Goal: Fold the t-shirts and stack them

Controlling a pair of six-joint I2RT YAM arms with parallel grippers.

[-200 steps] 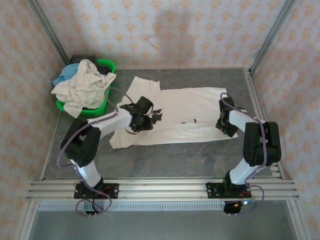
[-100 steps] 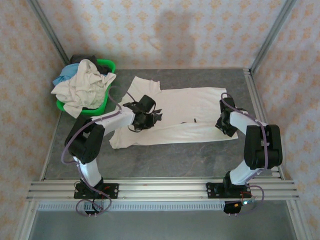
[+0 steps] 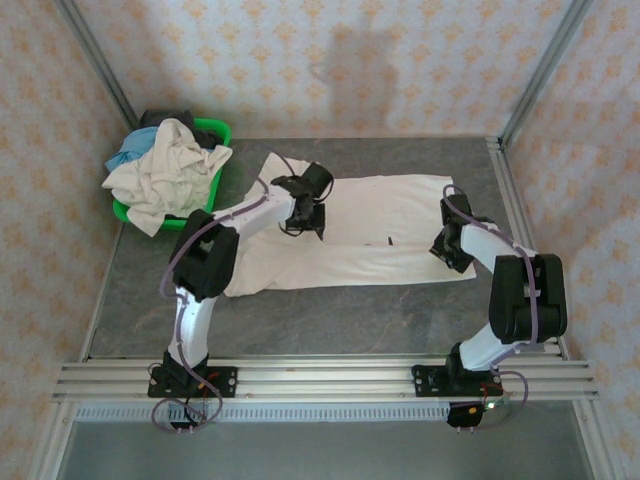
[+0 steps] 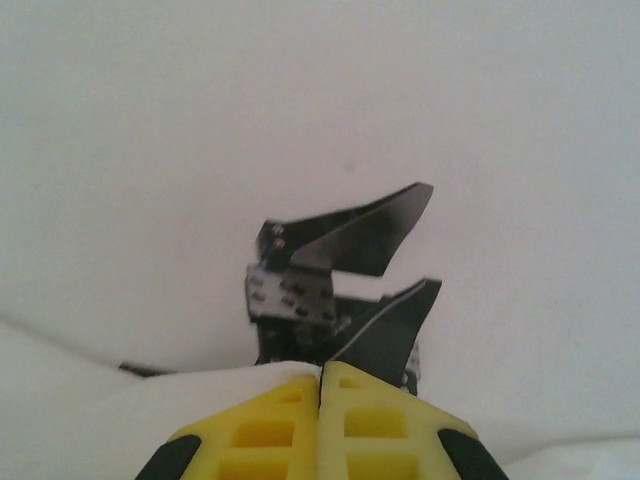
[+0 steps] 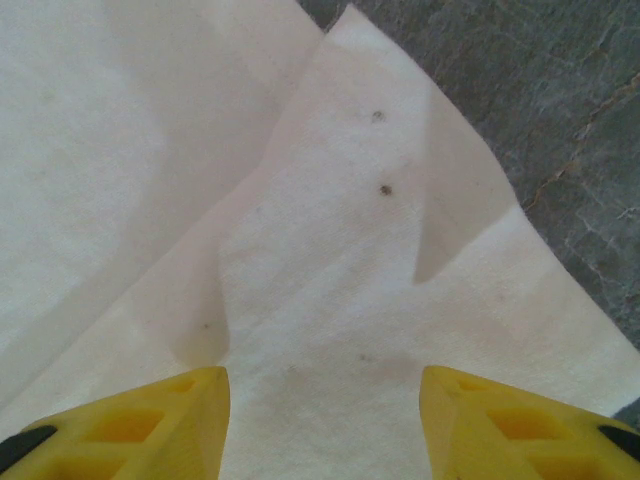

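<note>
Left pincer [image 4: 322,368] shifted up the white t-shirt [image 3: 390,205], clamped on cloth, black print [image 4: 340,270] folded, right pincer [image 5: 325,385] parted over hem corner

place: robot test cell | cues: aluminium frame [image 3: 545,70], patterned wall panels [image 3: 350,60], grey table [image 3: 330,310], mounting rail [image 3: 320,378]

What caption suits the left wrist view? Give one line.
Left gripper pinches a fold of the white t-shirt below its black robot-arm print.

The left fingers [image 4: 270,432] are pressed together, the right fingers [image 5: 140,420] apart.
</note>
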